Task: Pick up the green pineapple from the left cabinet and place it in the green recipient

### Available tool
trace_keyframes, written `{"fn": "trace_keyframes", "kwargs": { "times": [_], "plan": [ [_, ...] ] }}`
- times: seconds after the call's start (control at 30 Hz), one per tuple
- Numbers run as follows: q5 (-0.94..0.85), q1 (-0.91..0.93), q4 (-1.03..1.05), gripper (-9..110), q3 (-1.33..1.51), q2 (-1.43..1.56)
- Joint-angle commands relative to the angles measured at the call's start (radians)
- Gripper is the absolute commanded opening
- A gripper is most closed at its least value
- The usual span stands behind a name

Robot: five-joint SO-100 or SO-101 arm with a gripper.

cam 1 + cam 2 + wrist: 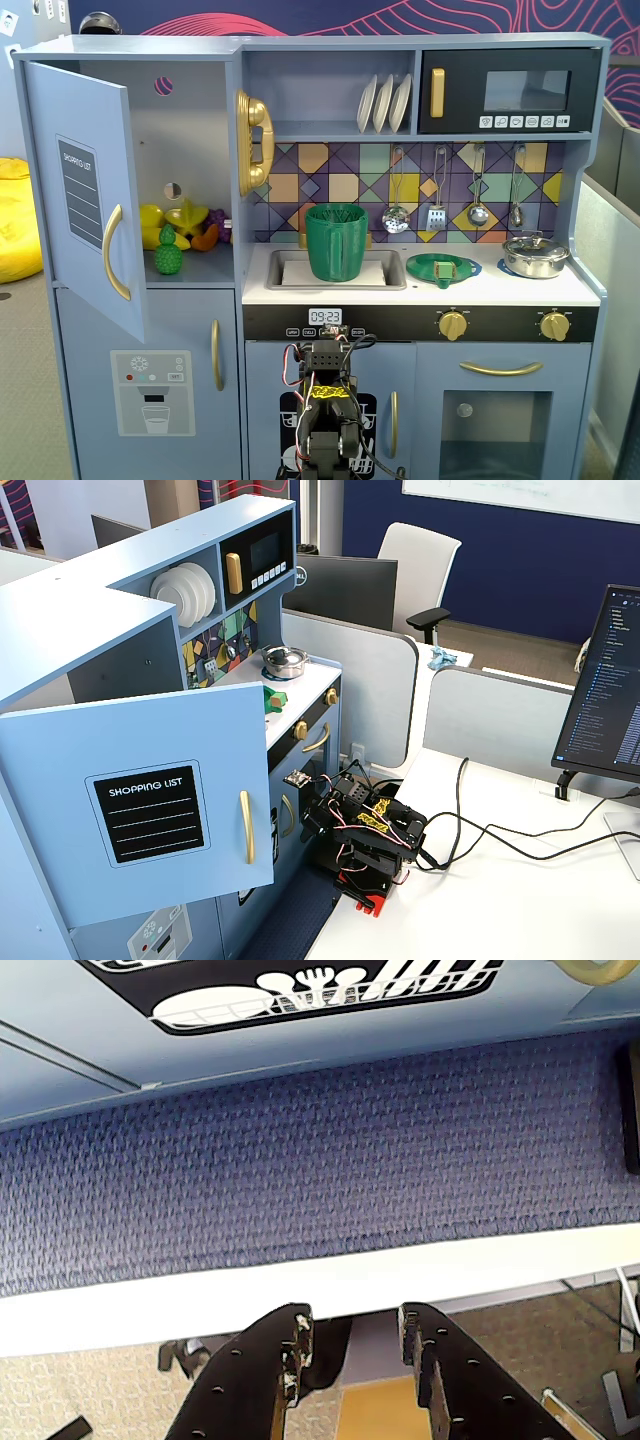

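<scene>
The green pineapple (168, 256) stands upright at the front of the shelf in the left cabinet (190, 150), beside yellow toy fruit. The cabinet door (85, 190) hangs open; in a fixed view (140, 800) it hides the pineapple. The green recipient (337, 240) stands upright in the sink. My arm (330, 415) is folded low in front of the kitchen, far below both; it also shows in a fixed view (365, 830). In the wrist view my gripper (355, 1322) points down over the table edge, with its jaws apart and nothing between them.
A yellow banana and star fruit (175, 222) lie behind the pineapple. A flat green dish (443, 268) and a steel pot (534, 256) sit on the counter right of the sink. Utensils hang above them. Cables (480, 830) trail across the white table.
</scene>
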Motion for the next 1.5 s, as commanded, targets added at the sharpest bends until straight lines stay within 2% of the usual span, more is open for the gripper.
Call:
{"fn": "trace_keyframes", "kwargs": {
  "times": [0.0, 0.27, 0.5, 0.63, 0.73, 0.93, 1.0, 1.13, 1.3, 1.47],
  "plan": [
    [-0.006, -0.021, 0.186, 0, 0.008, -0.006],
    [-0.034, 0.006, 0.186, 3, 0.008, -0.006],
    [0.008, 0.012, 0.184, 0, 0.009, -0.006],
    [-0.075, -0.092, 0.15, 0, 0.008, -0.008],
    [-0.072, -0.216, -0.077, 0, -0.009, -0.04],
    [-0.155, -0.425, -0.762, 1, -0.129, -0.322],
    [-0.173, -0.502, -0.916, 2, -0.213, -0.411],
    [-0.192, -0.578, -1.017, 7, -0.423, -0.569],
    [-0.092, -0.6, -1.075, 24, -0.637, -0.683],
    [-0.055, -0.649, -1.192, 32, -0.755, -0.733]
  ]
}}
